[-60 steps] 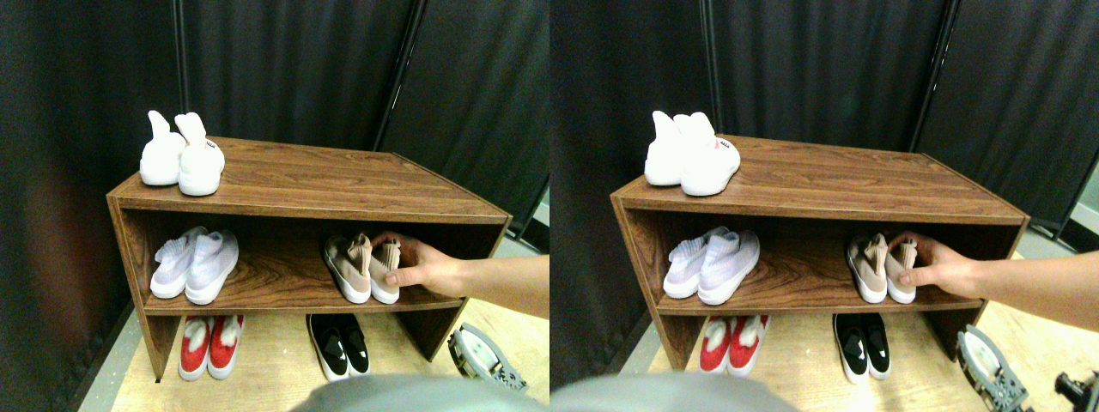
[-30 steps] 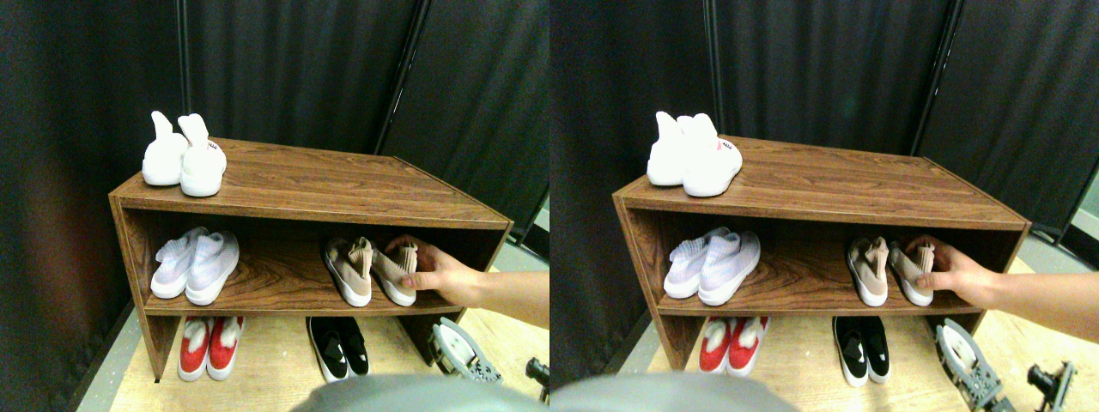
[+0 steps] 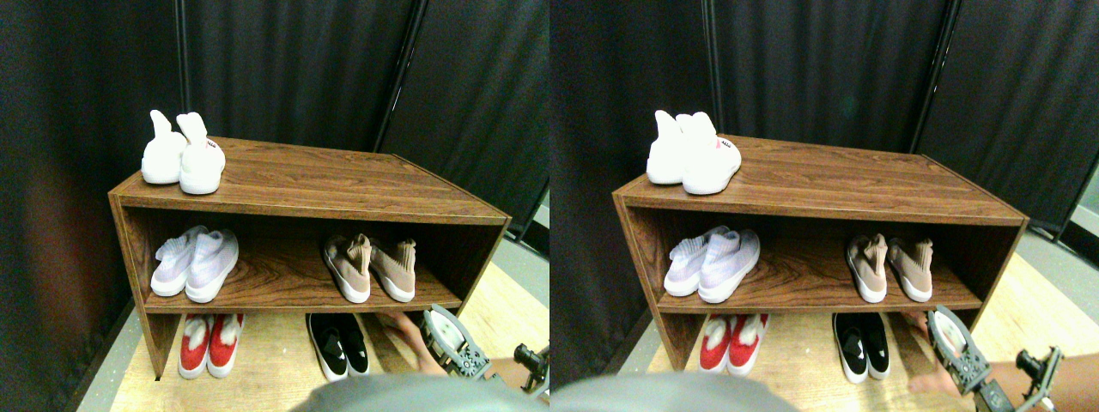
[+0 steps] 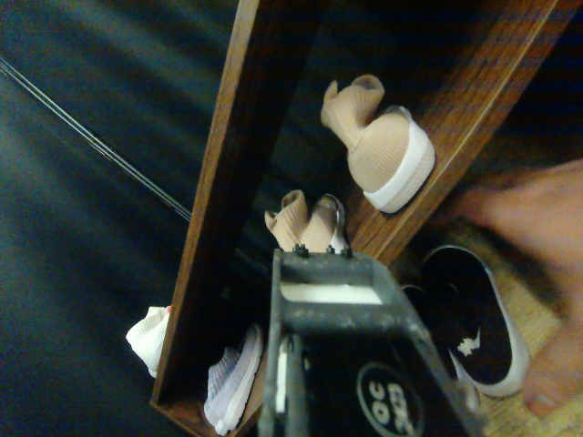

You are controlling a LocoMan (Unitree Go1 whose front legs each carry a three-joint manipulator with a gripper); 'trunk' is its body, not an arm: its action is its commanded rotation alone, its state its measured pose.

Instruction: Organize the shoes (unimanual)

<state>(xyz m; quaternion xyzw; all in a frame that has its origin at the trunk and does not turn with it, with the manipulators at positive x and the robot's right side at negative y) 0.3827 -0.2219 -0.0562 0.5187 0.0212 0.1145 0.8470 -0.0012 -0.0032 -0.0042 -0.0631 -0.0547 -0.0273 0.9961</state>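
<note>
While its opening cannot be told, the right pincer point(image 3: 459, 348) hangs below the shoes point(image 3: 371, 269), touching nothing

The stereo pair looks forward and down from well back, taking in the whole shoe shelf point(image 3: 300, 184). The wrist camera sits behind the tool point(image 4: 328, 273), turned sideways, near the beige shoes point(image 4: 378, 150) both views share.

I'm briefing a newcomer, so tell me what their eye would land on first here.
A dark wooden shoe rack fills the scene, with an all-white pair on its top left corner. On the middle shelf, the beige-tan shoes sit at the right, splayed apart. Below, the right gripper hangs at the rack's lower right, with a person's blurred hand beside it.
</note>
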